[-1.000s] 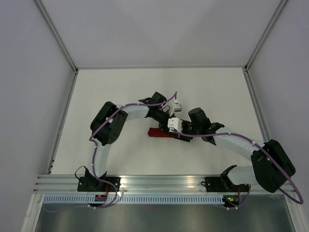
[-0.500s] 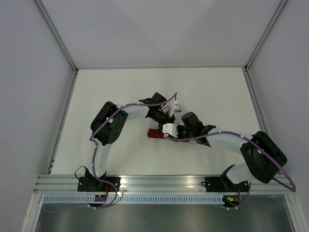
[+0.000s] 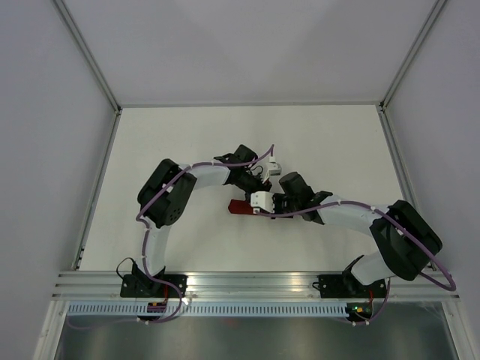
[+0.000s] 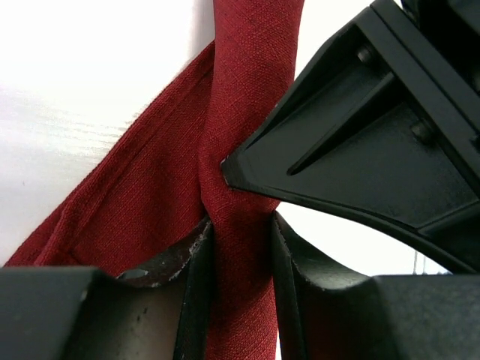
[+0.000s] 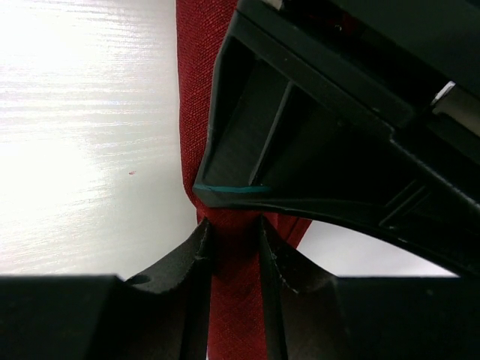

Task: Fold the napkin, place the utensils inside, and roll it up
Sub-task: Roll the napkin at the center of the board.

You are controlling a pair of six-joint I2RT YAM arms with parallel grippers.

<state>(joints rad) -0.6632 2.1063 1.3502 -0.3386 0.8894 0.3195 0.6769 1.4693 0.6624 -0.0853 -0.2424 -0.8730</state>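
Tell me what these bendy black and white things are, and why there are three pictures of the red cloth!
They are two robot arms, the left arm and the right arm, bolted to the near edge of a white table. The wide picture looks down from above. The two close-ups come from a little camera on each arm's wrist. The red thing is a cloth napkin, bunched into a long narrow shape. The left gripper and the right gripper meet at it, and each has the napkin pinched between its two fingers.
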